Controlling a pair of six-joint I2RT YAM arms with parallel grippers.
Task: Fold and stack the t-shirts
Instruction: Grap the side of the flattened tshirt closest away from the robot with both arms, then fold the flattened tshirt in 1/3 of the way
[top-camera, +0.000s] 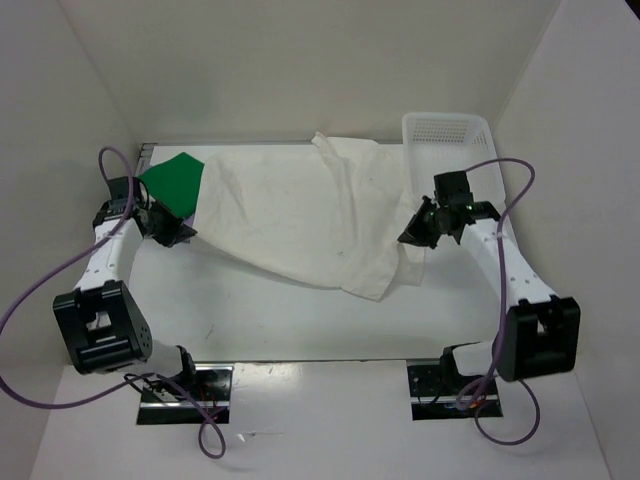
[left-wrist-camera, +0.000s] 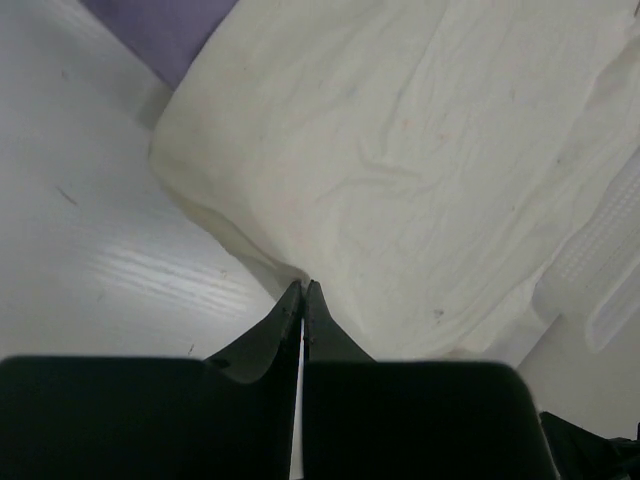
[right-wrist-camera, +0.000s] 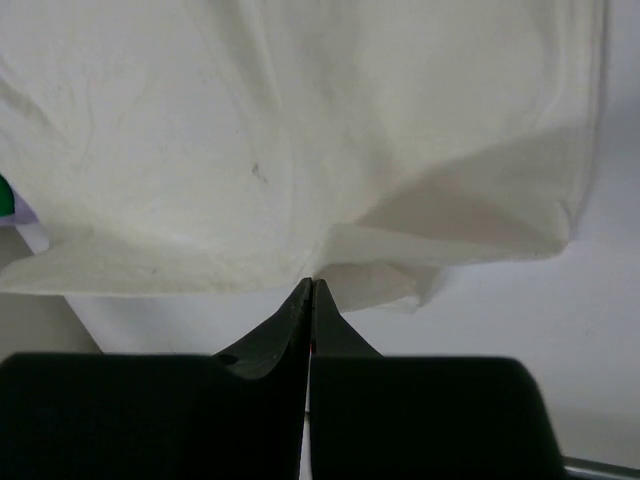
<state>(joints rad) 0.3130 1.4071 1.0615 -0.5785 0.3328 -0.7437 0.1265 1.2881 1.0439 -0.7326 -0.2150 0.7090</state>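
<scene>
The creamy white t-shirt (top-camera: 300, 210) lies stretched across the table between both arms, rumpled at its right end. My left gripper (top-camera: 178, 233) is shut on its left edge, and the cloth (left-wrist-camera: 420, 150) runs into the closed tips (left-wrist-camera: 303, 286). My right gripper (top-camera: 412, 236) is shut on the right side, where creases in the shirt (right-wrist-camera: 250, 120) converge on the closed tips (right-wrist-camera: 312, 283). The green t-shirt (top-camera: 175, 180) lies folded at the back left, partly under the white one. A corner of the lavender-purple t-shirt (left-wrist-camera: 180, 30) shows beside it.
A white mesh basket (top-camera: 445, 140) stands at the back right, touching the white shirt's right end. White walls close in the table (top-camera: 250, 320) on the left, back and right. Both arms' purple cables loop out at the sides.
</scene>
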